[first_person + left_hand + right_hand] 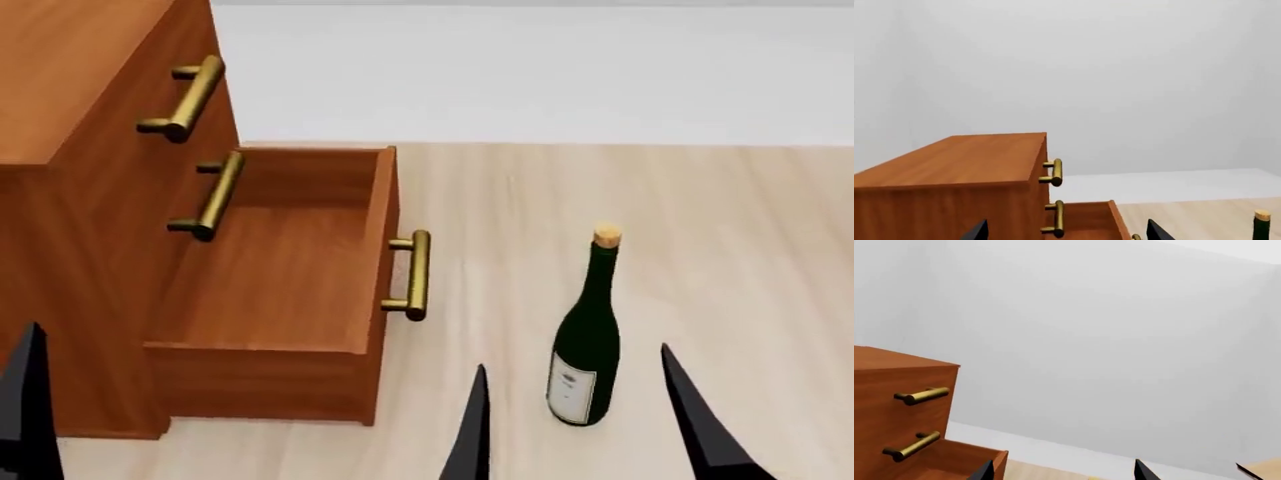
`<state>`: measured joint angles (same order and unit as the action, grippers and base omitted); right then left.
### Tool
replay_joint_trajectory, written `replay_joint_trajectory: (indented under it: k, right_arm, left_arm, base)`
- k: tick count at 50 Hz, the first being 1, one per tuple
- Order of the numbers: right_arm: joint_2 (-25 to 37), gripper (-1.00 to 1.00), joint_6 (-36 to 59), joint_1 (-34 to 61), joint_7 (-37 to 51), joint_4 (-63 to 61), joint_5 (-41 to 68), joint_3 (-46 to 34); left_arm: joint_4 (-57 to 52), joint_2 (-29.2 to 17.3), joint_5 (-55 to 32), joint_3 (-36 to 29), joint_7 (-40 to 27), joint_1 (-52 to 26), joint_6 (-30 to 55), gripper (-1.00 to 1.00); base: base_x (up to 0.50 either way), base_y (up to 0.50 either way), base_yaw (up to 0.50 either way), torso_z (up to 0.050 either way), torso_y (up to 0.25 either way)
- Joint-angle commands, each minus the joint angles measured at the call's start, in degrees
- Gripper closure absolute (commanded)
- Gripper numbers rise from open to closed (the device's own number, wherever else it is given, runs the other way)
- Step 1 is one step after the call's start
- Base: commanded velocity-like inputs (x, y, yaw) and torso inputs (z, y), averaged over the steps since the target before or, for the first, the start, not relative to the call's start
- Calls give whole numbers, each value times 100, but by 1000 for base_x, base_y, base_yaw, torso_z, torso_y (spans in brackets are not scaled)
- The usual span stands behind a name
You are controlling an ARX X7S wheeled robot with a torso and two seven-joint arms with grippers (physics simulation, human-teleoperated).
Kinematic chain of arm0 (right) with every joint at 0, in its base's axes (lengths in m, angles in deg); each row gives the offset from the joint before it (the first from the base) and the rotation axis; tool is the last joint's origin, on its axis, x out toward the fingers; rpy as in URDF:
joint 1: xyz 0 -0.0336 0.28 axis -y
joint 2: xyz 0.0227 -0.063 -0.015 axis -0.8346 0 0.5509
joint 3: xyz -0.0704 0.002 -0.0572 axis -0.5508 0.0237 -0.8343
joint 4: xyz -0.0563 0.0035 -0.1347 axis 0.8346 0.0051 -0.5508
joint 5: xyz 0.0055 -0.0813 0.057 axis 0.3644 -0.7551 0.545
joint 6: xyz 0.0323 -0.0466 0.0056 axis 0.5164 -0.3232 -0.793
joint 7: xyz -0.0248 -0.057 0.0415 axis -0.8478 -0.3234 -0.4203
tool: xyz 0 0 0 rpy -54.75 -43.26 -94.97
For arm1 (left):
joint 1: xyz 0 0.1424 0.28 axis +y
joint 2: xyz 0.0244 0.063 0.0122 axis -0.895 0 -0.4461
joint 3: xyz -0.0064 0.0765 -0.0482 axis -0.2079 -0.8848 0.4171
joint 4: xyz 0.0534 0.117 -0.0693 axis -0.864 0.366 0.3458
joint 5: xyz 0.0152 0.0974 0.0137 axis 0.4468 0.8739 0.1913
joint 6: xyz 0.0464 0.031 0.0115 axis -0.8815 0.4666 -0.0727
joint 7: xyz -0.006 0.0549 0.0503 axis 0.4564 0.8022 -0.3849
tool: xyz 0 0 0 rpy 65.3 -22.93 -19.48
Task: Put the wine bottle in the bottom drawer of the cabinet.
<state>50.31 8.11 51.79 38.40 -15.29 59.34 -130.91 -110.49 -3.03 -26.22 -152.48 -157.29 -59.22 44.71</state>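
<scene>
The reddish-brown cabinet (80,60) stands at the left. Its bottom drawer (380,230) is pulled out and looks bare inside, and its brass handle (416,275) faces the wine bottle (587,340). The dark green bottle stands upright on the pale wood floor, right of the drawer. My right gripper (571,400) is open. Its two dark fingers show on either side of the bottle's lower half, nearer the camera, and I cannot tell whether they touch it. My left gripper (1067,232) is open and holds nothing. It faces the cabinet (954,160) and the open drawer (1087,215).
The two upper drawer fronts are shut, and their brass handles (187,95) stick out above the open drawer. A white wall (1107,340) rises behind. A pale wooden piece (1269,467) shows at the border of the right wrist view.
</scene>
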Motion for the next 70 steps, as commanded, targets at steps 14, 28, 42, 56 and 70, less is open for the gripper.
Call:
replay_joint_trajectory:
  k: [14,28,42,56,70]
  right_arm:
    - [17,-100,-109,19,-9,47,-18,-93]
    - [34,-100,-141,60,-5,16,0,-111]
    - [49,-100,-185,74,3,47,-5,-142]
    - [68,-100,-235,48,40,82,-48,-181]
    - [179,-100,-308,45,122,25,114,-74]
  left_arm:
    - [2,0,-15,148,2,131,101,-100]
    - [-21,14,-28,223,2,176,156,-100]
    - [-38,14,-31,275,-5,208,184,-100]
    - [-23,-8,-20,313,11,272,181,-100]
    - [-36,-44,-10,339,26,296,173,-100]
  base:
    - [154,252,0,0,1]
    - [156,48,0,0,0]
    - [198,0,0,0,1]
    - [209,0,0,0,0]
    - [110,0,0,0,0]
